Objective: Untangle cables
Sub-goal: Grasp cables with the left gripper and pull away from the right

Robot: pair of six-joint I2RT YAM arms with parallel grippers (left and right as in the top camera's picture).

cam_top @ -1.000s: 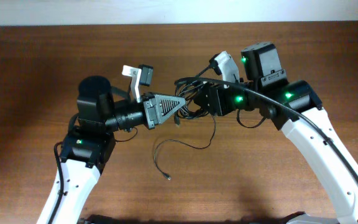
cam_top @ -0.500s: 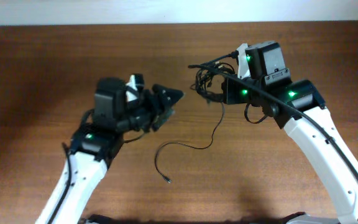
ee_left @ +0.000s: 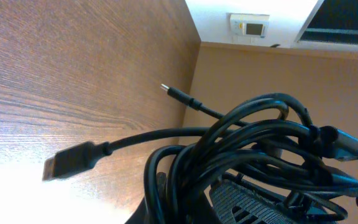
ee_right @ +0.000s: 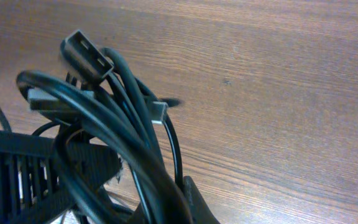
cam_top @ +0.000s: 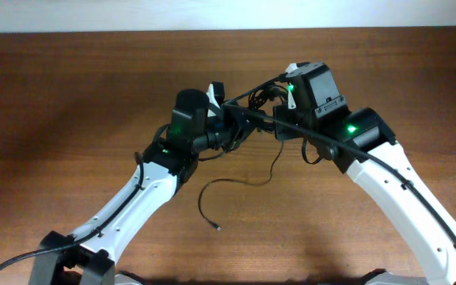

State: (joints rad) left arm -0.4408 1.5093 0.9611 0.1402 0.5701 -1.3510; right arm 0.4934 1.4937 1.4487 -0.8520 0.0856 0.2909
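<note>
The cables (cam_top: 258, 107) are a knotted black bundle held above the table between the two arms. My right gripper (cam_top: 279, 120) is shut on the bundle. In the right wrist view the cables (ee_right: 114, 134) fill the space by its fingers (ee_right: 166, 199), with a USB plug (ee_right: 87, 55) sticking up. My left gripper (cam_top: 234, 127) has its tip in the bundle's left side. In the left wrist view the cables (ee_left: 241, 146) lie between its fingers (ee_left: 204, 202), and whether they are clamped does not show. One strand (cam_top: 236, 184) hangs down onto the table.
The brown wooden table (cam_top: 70, 95) has its far edge against a pale wall (cam_top: 212, 12). The hanging strand ends in a small plug (cam_top: 217, 228) on the table near the front. Both white arms cross the lower half of the overhead view.
My left gripper has swung right, from well left of the bundle back into it. My right gripper and the bundle have shifted right, then slightly back left. The hanging strand on the table has stayed put.
</note>
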